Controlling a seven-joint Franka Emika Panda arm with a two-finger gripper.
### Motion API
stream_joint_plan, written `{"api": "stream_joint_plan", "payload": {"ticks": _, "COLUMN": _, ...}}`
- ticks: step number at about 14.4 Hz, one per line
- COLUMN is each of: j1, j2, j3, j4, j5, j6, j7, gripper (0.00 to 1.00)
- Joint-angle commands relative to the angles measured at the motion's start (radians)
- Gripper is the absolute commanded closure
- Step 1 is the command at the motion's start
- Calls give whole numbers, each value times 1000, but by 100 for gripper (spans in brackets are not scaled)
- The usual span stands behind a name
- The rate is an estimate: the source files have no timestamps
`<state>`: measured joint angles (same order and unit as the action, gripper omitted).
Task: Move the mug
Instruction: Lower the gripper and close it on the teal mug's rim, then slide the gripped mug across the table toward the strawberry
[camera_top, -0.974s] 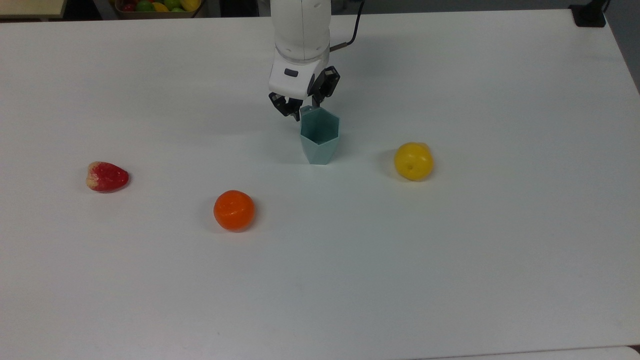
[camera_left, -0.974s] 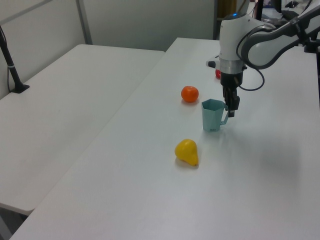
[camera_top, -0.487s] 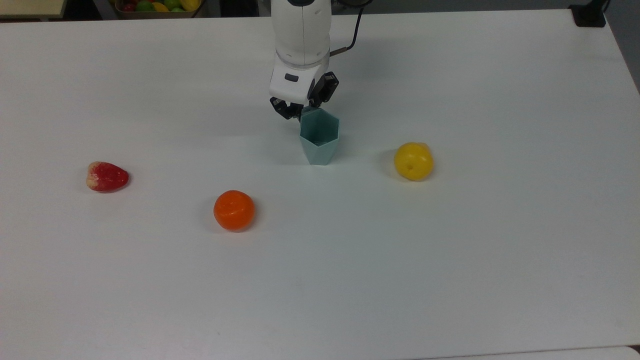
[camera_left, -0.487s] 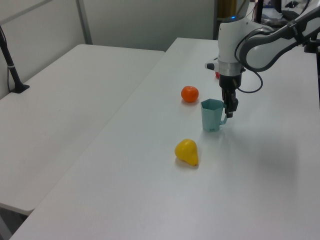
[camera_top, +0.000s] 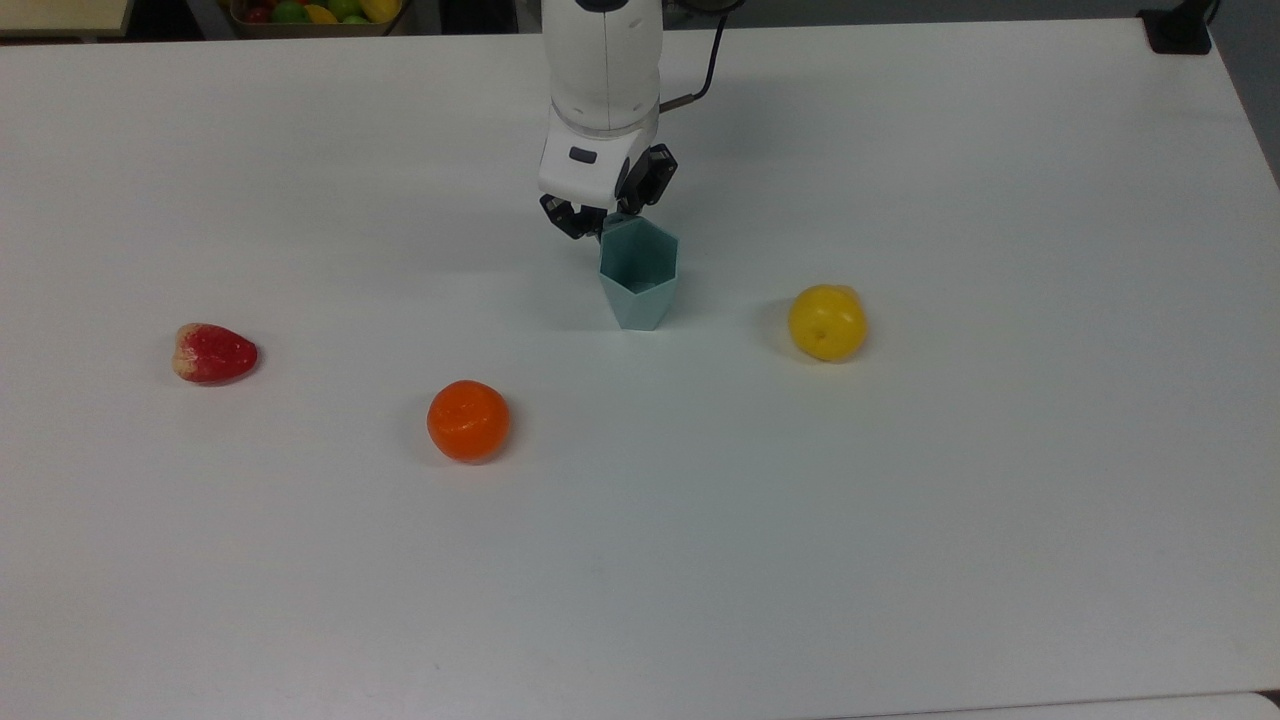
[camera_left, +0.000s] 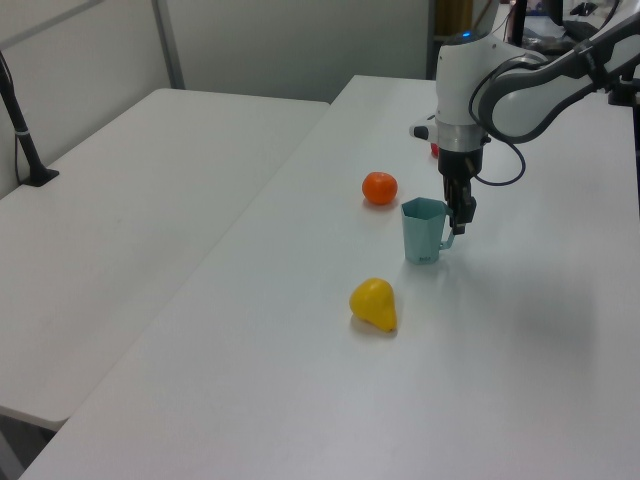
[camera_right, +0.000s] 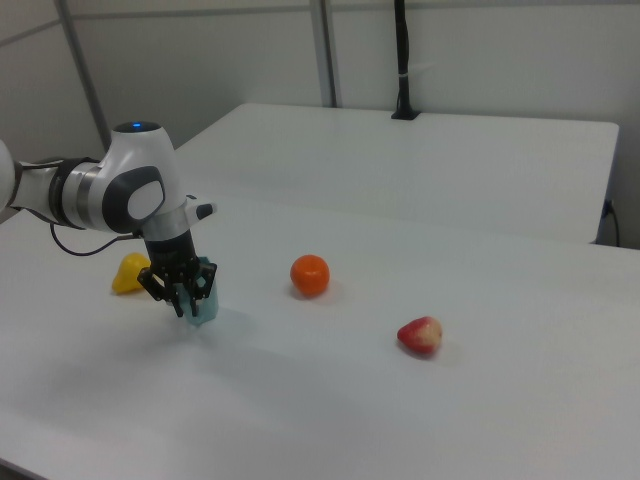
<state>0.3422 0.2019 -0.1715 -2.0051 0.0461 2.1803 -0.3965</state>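
Observation:
The mug is a pale teal cup with a hexagonal rim, standing upright on the white table near the middle. It also appears in the left view and, partly behind the fingers, in the right view. My gripper points down at the mug's far rim, where the small tab is. Its black fingers are closed on that tab, gripping it. In the left view the gripper is at the mug's right side, by the rim; in the right view the gripper overlaps the mug's left.
A yellow fruit lies to the top view's right of the mug. An orange and a red fruit lie to its left and nearer. A bowl of fruit sits beyond the table's far left edge.
Over the first half second the gripper closed on the mug's far rim. Since then nothing visibly moved, and the mug stands where it was.

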Motion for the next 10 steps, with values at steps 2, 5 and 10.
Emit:
{"api": "stream_joint_plan", "payload": {"ticks": 2, "j1": -3, "j2": -44, "j3": -5, "j4": 3, "j5": -20, "j6": -2, "j7": 60, "gripper": 93}}
{"api": "stream_joint_plan", "payload": {"ticks": 5, "j1": -25, "j2": -93, "j3": -3, "j4": 3, "j5": -20, "j6": -62, "j7": 67, "gripper": 93}}
{"api": "stream_joint_plan", "payload": {"ticks": 10, "j1": -118, "j2": -189, "j3": 32, "j4": 5, "j5": -15, "j6": -194, "j7": 65, "gripper": 93}}
